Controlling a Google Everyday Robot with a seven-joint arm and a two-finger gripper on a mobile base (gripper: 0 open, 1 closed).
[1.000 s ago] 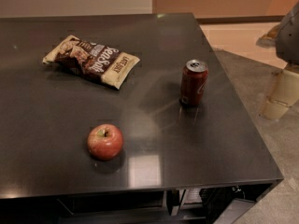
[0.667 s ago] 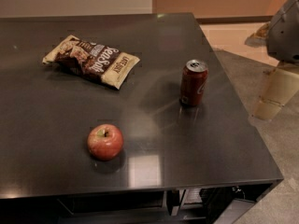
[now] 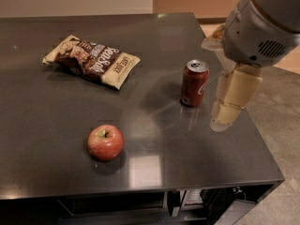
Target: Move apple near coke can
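Apple (image 3: pixel 105 142), red with yellow-green patch at stem dimple: resting on dark table (image 3: pixel 47 168), near the front edge, left of centre, nothing touching it. Coke can (image 3: pixel 194 83): upright, farther back and to the right, well apart from apple. Brown-and-cream snack bag (image 3: pixel 91 60): lying flat, far left, apart from both. Gripper (image 3: pixel 230 102), cream-coloured, hanging below grey arm housing (image 3: pixel 260 27): just right of coke can, by table's right edge, clear of can; fingers apart

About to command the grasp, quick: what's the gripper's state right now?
Gripper: open. It hangs right of the coke can, above the table; the apple is not in it.
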